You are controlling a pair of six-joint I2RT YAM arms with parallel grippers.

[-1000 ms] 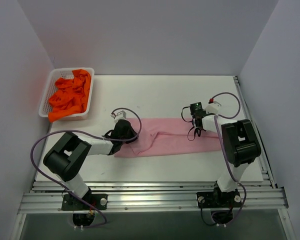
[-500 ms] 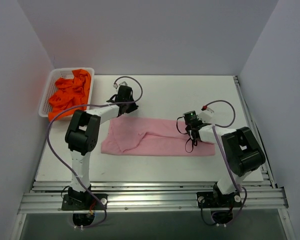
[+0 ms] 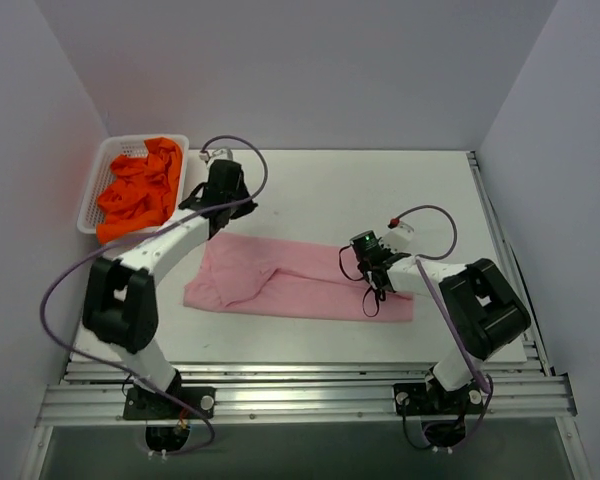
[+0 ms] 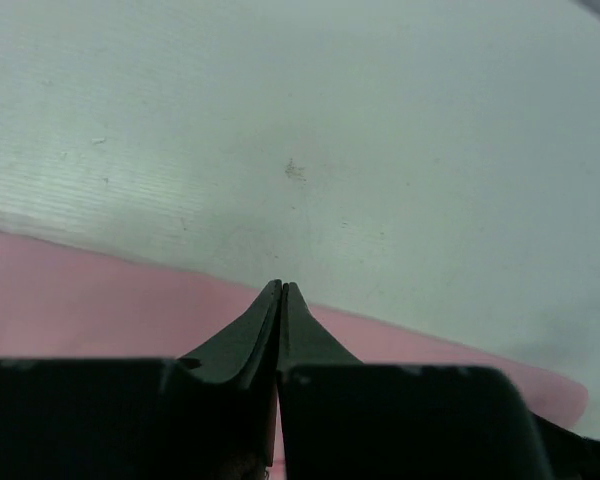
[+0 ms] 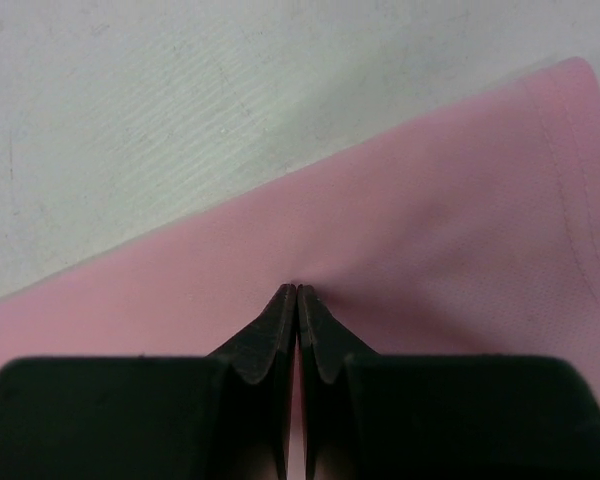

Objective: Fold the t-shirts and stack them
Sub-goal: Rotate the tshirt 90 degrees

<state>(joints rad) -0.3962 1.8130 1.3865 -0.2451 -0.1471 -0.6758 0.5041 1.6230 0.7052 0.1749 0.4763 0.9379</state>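
Though unclear overhead, wrist views show left gripper (image 4: 280,290) and right gripper (image 5: 296,292) closed, only the right apparently pinching the pink t-shirt (image 3: 302,282).

White table (image 3: 330,190), pale grey walls (image 3: 280,70) on 3 sides, aluminium rail (image 3: 310,395) along near edge.

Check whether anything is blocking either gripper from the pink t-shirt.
Nothing visible does. The left gripper and the right gripper are both shut, the left raised above the pink t-shirt and the right with its tips right on it, with cloth directly at its fingers. The basket sits apart, at the far left.
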